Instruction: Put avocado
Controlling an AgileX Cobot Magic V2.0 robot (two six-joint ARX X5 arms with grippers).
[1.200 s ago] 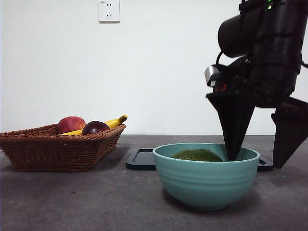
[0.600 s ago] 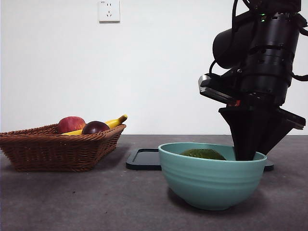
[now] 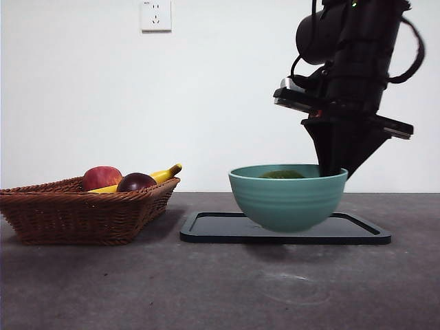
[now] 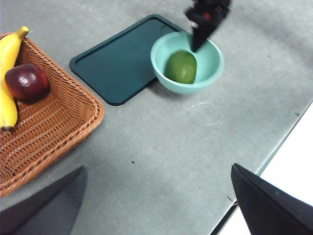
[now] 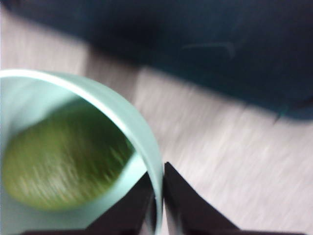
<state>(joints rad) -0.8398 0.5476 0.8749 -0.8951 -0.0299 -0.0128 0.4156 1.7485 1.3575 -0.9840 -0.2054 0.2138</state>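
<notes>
Right pincer (image 3: pixel 335 170) clamped on rim of bowl (image 3: pixel 287 198), avocado (image 3: pixel 282 174) inside, lifted above tray (image 3: pixel 213 229); left pincer (image 4: pixel 156 205) wide.

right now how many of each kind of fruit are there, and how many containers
avocado: 1, in the bowl
apple: 1
dark purple-brown fruit: 1
banana: 1
fruit total: 4
teal bowl: 1, its rim pinched by the right gripper
wicker basket: 1
black tray: 1
containers total: 3
total: 7
</notes>
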